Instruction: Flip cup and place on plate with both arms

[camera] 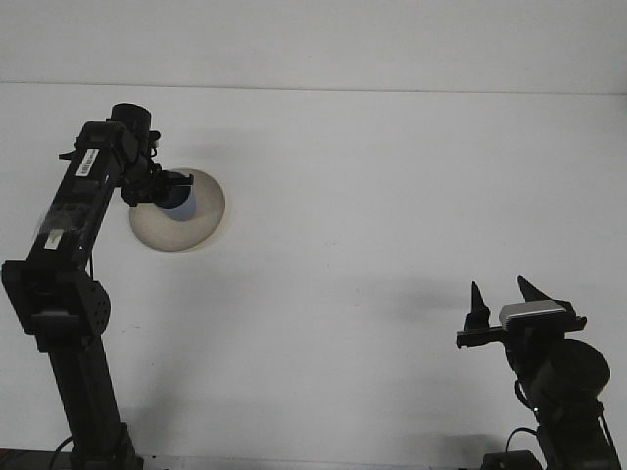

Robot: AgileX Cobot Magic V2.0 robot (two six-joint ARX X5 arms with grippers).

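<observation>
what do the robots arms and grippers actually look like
Both arms are matte black. The left arm is a long boxy link with a white barcode-style label near its wrist, a second pale sticker lower down, and a thin black cable. The right gripper has two pointed black fingers on a silver-grey bar above a round black housing.

No readable text anywhere. White sticker on the upper link of the left arm, upper left of the frame, carrying dark print too small and blurred to make out. Second pale patch lower on the same link, left edge of the frame, equally illegible, possibly just glare. Nothing legible on the light grey plate atop the right arm, lower right of the frame.
</observation>
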